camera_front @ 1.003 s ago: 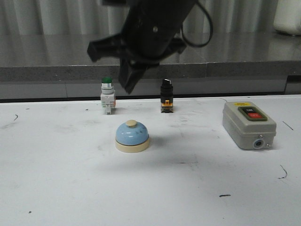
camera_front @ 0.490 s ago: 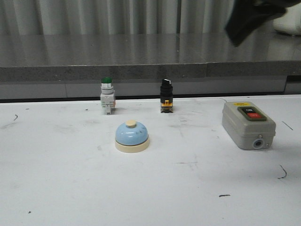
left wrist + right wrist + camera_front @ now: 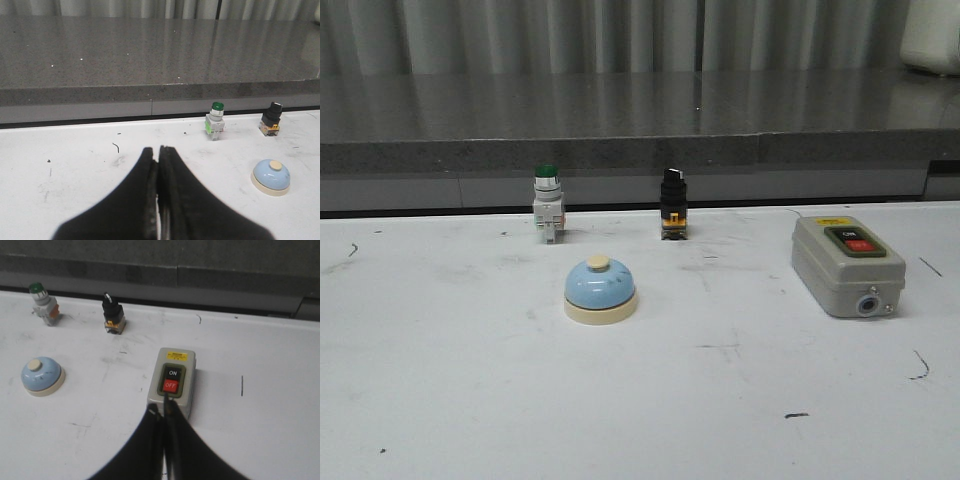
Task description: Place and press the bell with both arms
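Note:
The light-blue bell [image 3: 601,290] with cream base and cream button stands upright on the white table, near the middle. It also shows in the left wrist view [image 3: 271,176] and in the right wrist view [image 3: 42,375]. Neither arm shows in the front view. My left gripper [image 3: 158,151] is shut and empty, above bare table, well apart from the bell. My right gripper [image 3: 162,411] is shut and empty, its tips in front of the grey switch box [image 3: 170,382], far from the bell.
A green-capped push-button [image 3: 548,204] and a black selector switch [image 3: 673,204] stand behind the bell. The grey switch box [image 3: 847,264] lies at the right. A grey ledge [image 3: 640,150] runs along the table's back edge.
The dark arm that hung above the bell has swung up and to the right and has left the front view. The bell has not moved.

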Tool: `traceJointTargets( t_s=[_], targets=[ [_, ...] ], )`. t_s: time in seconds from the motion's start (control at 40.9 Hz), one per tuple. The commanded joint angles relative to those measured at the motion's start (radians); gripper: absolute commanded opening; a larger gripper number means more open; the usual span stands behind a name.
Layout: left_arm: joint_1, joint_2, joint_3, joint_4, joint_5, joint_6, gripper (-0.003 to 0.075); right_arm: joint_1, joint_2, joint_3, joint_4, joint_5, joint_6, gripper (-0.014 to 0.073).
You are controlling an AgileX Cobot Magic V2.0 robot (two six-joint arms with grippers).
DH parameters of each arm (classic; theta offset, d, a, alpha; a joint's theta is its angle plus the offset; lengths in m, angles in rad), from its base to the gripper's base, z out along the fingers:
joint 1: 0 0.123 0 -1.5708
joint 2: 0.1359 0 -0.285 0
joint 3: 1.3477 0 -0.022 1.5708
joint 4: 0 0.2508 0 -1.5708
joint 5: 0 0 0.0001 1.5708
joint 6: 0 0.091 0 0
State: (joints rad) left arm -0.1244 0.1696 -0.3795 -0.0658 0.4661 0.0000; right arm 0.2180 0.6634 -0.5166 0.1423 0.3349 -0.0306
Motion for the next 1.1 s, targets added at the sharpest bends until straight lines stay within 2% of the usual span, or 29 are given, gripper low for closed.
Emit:
traceJointTargets(
  t_s=[0.0,0.269,1.077],
  targets=[
    [0.0,0.01,-0.026,-0.011,-0.079,-0.01,-0.002,-0.005,-0.128,0.047,-0.001,-0.108,-0.008,0.0],
    [0.0,0.01,-0.026,-0.011,-0.079,-0.01,-0.002,-0.005,-0.334,0.13,-0.001,-0.089,-0.008,0.0],
    [0.0,0.01,-0.026,-0.011,-0.079,-0.01,-0.002,-0.005,-0.342,0.13,-0.001,-0.088,-0.008,0.0]
  ],
)
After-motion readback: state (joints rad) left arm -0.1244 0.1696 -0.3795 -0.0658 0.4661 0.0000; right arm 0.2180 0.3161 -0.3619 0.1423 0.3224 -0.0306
